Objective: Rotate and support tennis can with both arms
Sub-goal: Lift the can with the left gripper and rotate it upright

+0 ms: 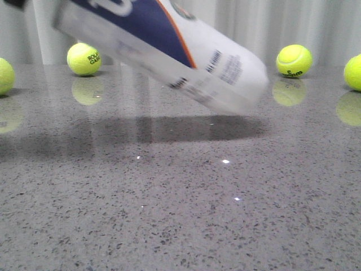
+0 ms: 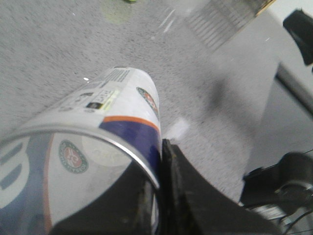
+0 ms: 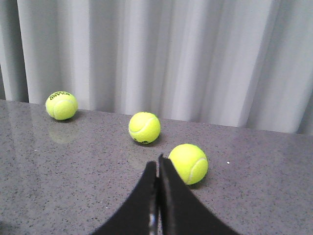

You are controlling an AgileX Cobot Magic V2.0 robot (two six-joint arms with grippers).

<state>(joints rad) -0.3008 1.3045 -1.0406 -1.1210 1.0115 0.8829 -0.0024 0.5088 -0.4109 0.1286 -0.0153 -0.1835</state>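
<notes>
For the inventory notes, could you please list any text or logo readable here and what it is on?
"ROLAND GARROS", partly legible: tennis ball at back left.
Round emblem, lettering unreadable: tennis can, held in the left pincer.
Fine print on the can label: blurred.
Dark mark on the right ball: unreadable.

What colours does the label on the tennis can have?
White, navy and an orange stripe on the tennis can; the left wrist view shows it best.

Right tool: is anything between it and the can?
The right tool, shut, faces three tennis balls, the nearest just past its tip. No can there; the can hangs tilted, held by the left tool.
</notes>
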